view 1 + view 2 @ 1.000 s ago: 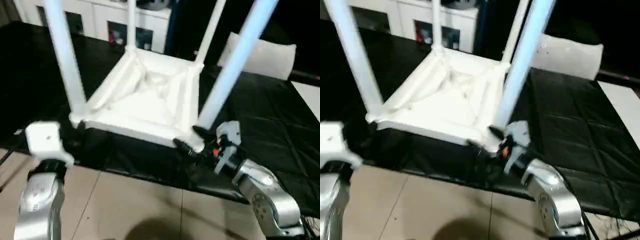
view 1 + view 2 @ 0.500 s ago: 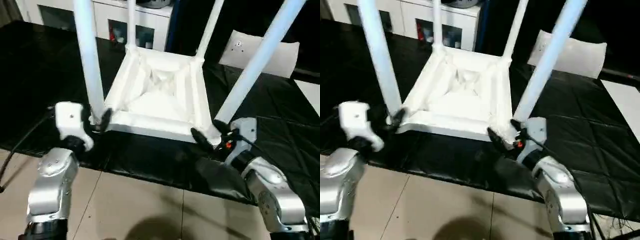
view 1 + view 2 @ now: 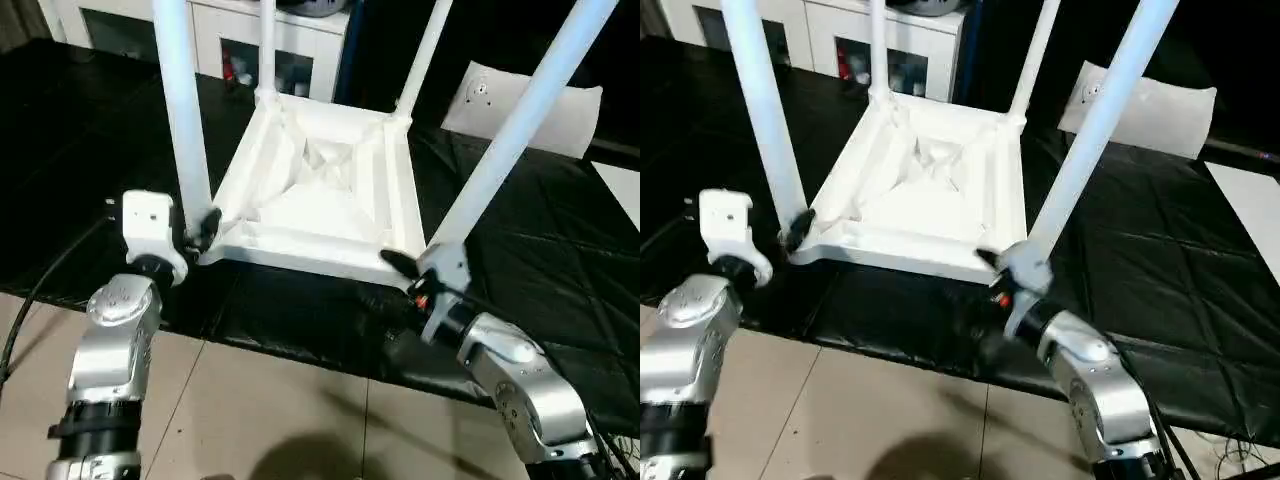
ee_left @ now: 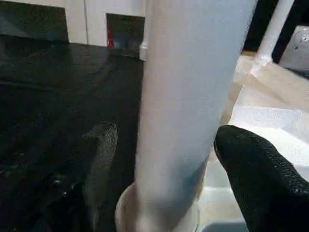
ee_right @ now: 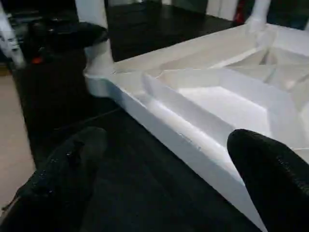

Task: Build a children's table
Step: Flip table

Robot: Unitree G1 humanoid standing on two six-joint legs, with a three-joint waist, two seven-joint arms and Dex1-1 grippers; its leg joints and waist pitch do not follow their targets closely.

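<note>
indoor room, seemingly a lab or test space: black quilted sheet over a low counter, beige tiled floor, white cabinets with glass doors behind.

A black cloth covers the low stand, a white bag lies at its back, and white cupboards stand behind.

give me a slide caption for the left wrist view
Left gripper straddling a white tapered plastic table leg just above its round corner socket, fingers apart.

Leg tops beyond frame edge
</note>
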